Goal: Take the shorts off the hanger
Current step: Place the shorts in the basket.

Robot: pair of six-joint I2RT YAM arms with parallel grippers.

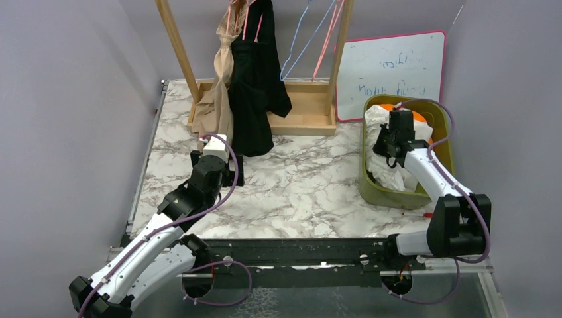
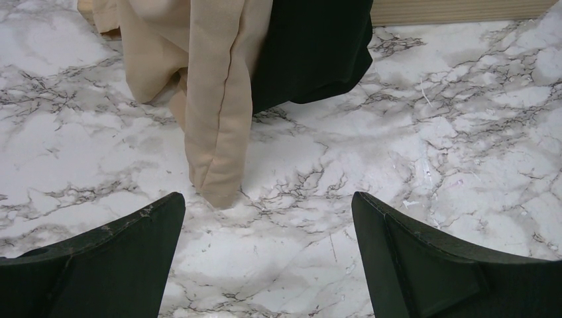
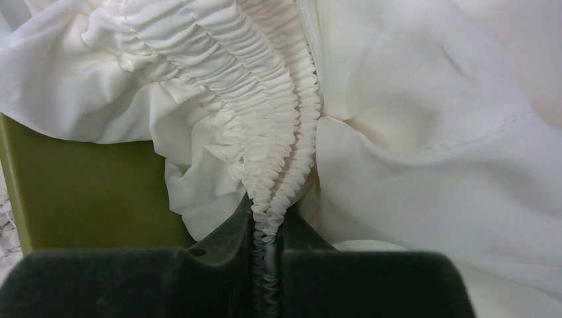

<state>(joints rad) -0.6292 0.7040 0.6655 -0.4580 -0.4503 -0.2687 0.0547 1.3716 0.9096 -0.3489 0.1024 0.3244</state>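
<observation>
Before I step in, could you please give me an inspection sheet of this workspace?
Surface: marbled table, no spills seen.
Job's things: tan shorts and black shorts hang on the wooden rack; white shorts lie in the green bin over orange shorts.
Clutter: whiteboard leaning at the back; empty hangers on the rack.
Grippers: left claw open, near the tan hem; right claw shut on the white waistband.
Cables: purple cables along both arms.
Surroundings: grey walls.
</observation>
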